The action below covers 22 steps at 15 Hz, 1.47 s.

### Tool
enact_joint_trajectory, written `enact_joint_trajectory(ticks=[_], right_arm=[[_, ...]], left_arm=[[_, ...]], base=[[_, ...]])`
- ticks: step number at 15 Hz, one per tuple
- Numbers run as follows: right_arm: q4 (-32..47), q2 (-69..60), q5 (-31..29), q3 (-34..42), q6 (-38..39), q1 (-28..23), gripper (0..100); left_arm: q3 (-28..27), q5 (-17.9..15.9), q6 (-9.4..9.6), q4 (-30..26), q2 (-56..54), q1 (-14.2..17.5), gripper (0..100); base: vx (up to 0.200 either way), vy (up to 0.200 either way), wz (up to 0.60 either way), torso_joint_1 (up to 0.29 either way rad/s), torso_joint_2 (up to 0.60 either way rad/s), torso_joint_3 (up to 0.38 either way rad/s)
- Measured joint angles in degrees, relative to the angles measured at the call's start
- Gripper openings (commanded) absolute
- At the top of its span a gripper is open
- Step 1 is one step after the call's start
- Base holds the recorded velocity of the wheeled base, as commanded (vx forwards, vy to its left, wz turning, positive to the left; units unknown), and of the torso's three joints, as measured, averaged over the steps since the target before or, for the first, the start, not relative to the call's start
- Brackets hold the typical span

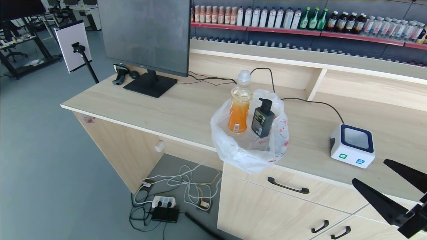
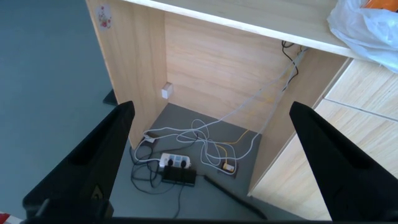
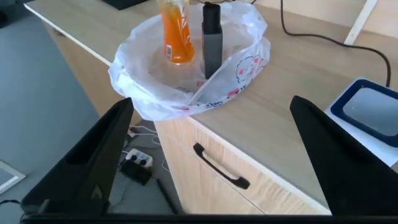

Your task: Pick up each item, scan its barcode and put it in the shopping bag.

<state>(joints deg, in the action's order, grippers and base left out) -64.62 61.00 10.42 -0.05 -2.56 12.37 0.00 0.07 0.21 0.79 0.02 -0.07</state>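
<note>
Counter [image 1: 186, 110]: pale wood; it carries the shopping bag [image 1: 233, 146] at its front edge.
Shelf [image 1: 300, 31]: red-edged and lined with bottles, on the wall far behind the shopping bag.
Monitor [image 1: 143, 33]: dark screen on a black foot, behind the shopping bag and to its left, well apart.
Shopping bag: thin white plastic, mouth wide open, its lower folds hanging over the counter front above a drawer [image 1: 287, 196].
Right gripper [image 1: 369, 170]: black fingers spread wide, nothing between them. It hangs right of the shopping bag and nearer the front, well apart from it.
Left gripper [image 2: 211, 109]: fingers spread wide and empty. It hangs lower than the shopping bag and to its left, facing the recess under the counter.
Orange bottle [image 1: 239, 113]: stands upright inside the shopping bag, left half, clear cap on top and barcode low on the label.
Scanner box [image 1: 353, 145]: white with a blue-framed window, on the counter right of the shopping bag, near but apart. Its black cable [image 1: 313, 101] runs away behind the bag.
Pump bottle [image 1: 263, 120]: dark, inside the shopping bag just right of the orange bottle and leaning a little. I cannot tell whether the two touch.
Handheld scanner [image 1: 119, 75]: black, far left of the shopping bag, beside the monitor's foot.
Power strip [image 1: 163, 201]: on the floor below and left of the shopping bag, among loose white leads.
</note>
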Motion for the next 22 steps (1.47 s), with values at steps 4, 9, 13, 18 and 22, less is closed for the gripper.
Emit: enact_joint_trajectory(ticks=[4,9,13,18,22], right_arm=[[33.2,-22.0,0.2,-0.1,-1.0,1.3,100],[65.1,-47.6,-0.3,-1.0,-1.6,1.6,100],[65.8,-54.1,-0.4,-1.6,-1.8,-3.1,100],[65.8,-55.9,-1.5,-1.6,-2.5,-7.9,100],[65.8,-56.3,-1.3,-1.6,-3.3,-15.2,100]], left_arm=[[0.0,0.0,0.15,0.0,0.0,0.0,100],[0.0,-0.1,0.34,0.0,0.0,0.0,100],[0.0,-0.1,0.34,0.0,0.0,0.0,100],[0.0,0.0,-0.43,0.0,0.0,0.0,100],[0.0,0.0,-0.43,0.0,0.0,0.0,100]], base=[[0.0,0.0,0.0,0.0,0.0,0.0],[0.0,0.0,0.0,0.0,0.0,0.0],[0.0,0.0,0.0,0.0,0.0,0.0],[0.0,0.0,0.0,0.0,0.0,0.0],[0.0,0.0,0.0,0.0,0.0,0.0]])
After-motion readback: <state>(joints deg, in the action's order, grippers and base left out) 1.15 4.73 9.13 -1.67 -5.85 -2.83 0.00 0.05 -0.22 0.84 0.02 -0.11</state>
